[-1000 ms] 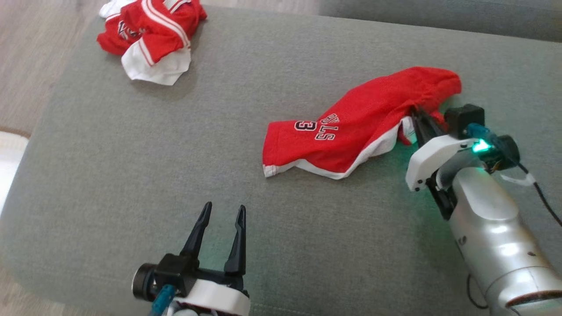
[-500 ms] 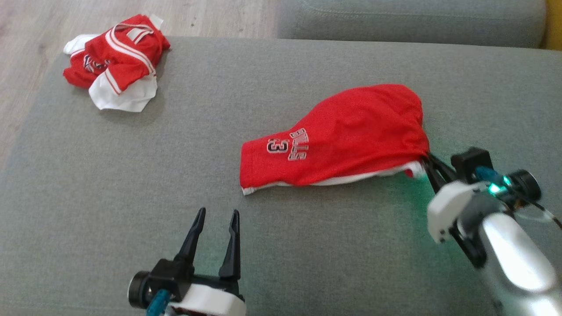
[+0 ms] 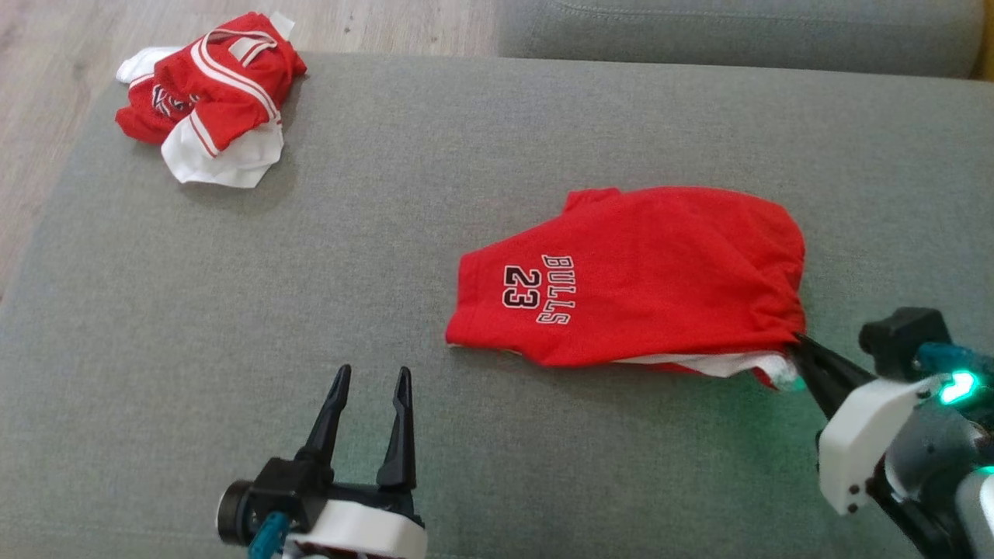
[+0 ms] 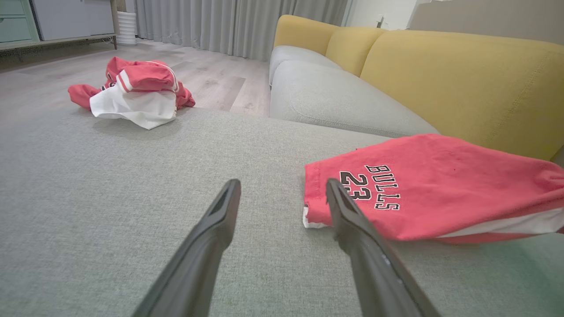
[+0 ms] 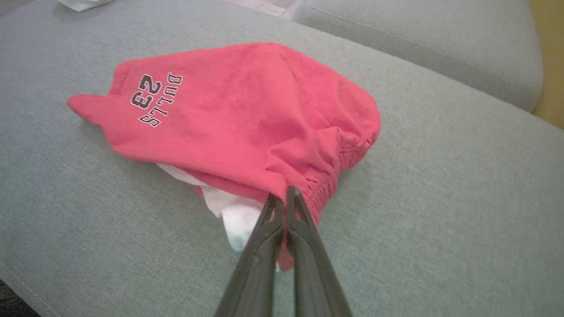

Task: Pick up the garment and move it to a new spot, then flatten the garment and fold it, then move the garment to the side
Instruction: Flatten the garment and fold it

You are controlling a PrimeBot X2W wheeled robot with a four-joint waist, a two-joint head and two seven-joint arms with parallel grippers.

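Grey cushion [image 3: 311,326]: right fingers [image 3: 823,369] pinch shorts [image 3: 644,272] at waistband, left fingers [image 3: 330,411] spread, idle; best dragged low, grip firm.

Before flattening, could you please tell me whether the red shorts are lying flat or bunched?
Bunched: the red shorts hump up unevenly, white fabric poking out below.

You are facing a grey seat cushion [image 3: 233,310]; yellow sofa backs [image 4: 462,79] are rising behind, curtains [image 4: 211,22] hanging beyond wood floor [image 4: 220,83].
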